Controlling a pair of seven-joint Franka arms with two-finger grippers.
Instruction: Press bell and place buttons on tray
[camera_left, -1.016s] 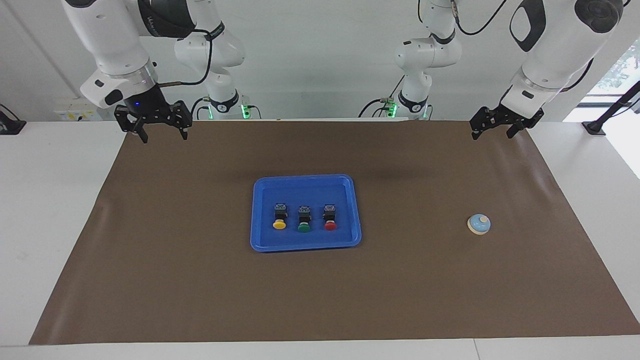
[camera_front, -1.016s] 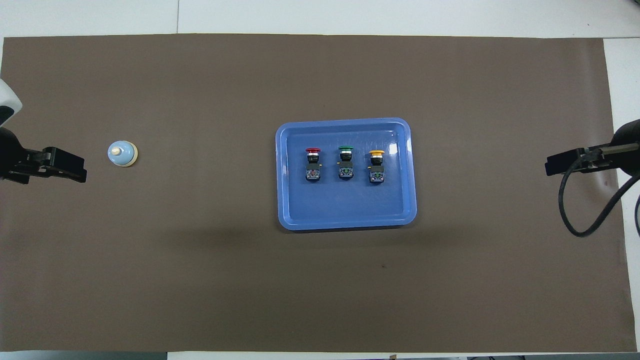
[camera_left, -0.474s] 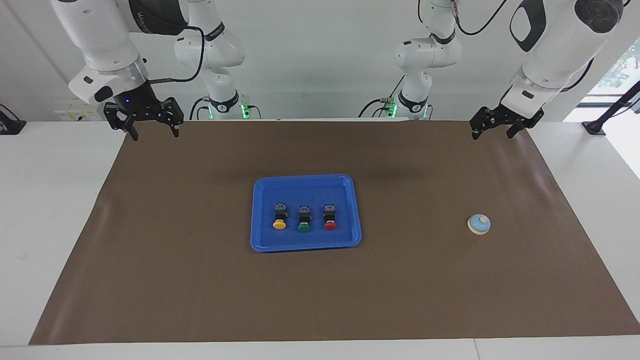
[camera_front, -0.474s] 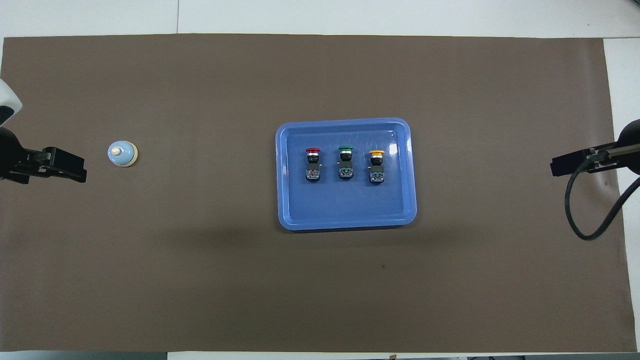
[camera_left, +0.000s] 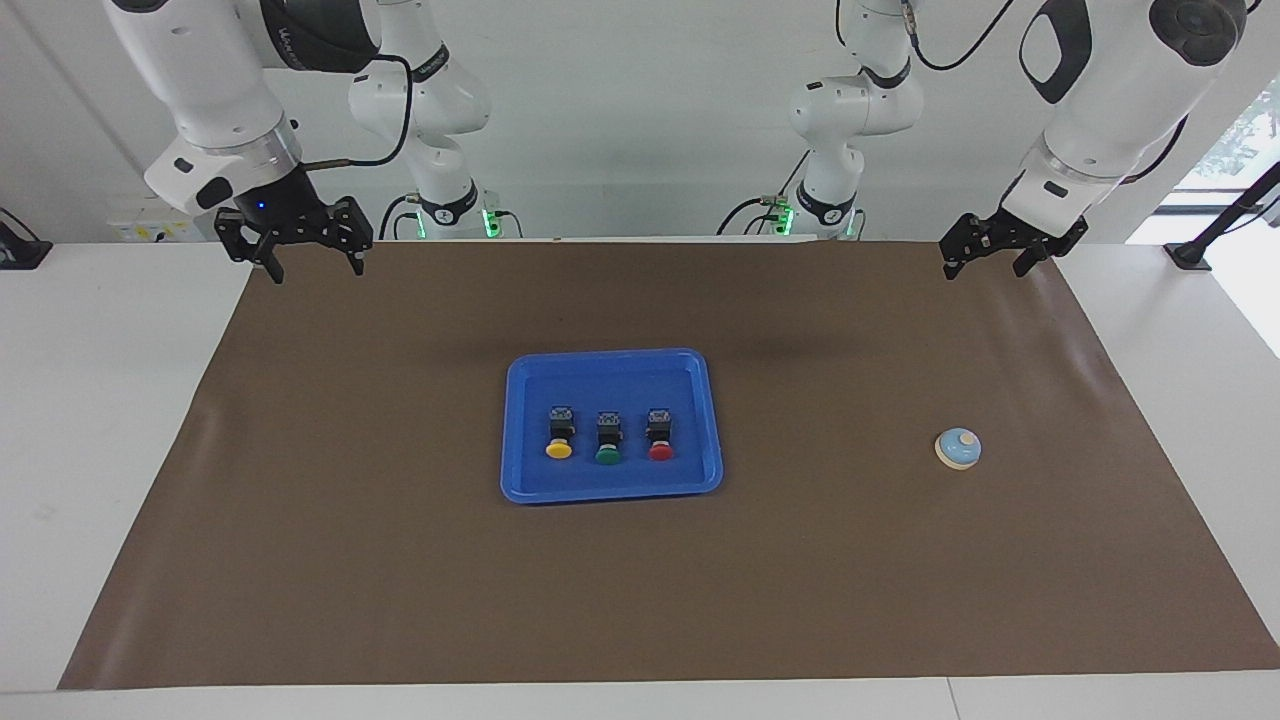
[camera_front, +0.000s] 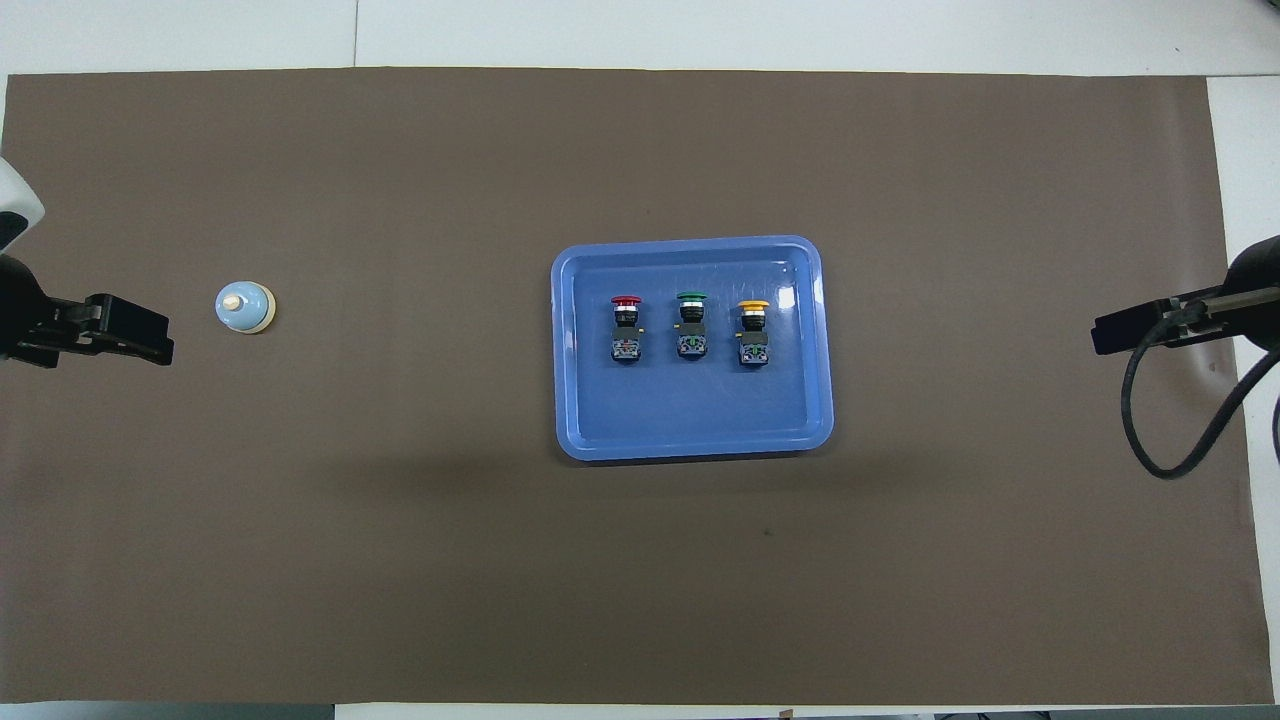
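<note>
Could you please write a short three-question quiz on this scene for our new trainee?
1. True or false: all three buttons lie in the blue tray.
2. Which button lies between the other two: A the yellow button, B the green button, C the red button?
3. Toward which arm's end of the table does the bell stand?

Key:
1. True.
2. B.
3. The left arm's end; the left gripper and the right gripper both hang over the brown mat, holding nothing.
</note>
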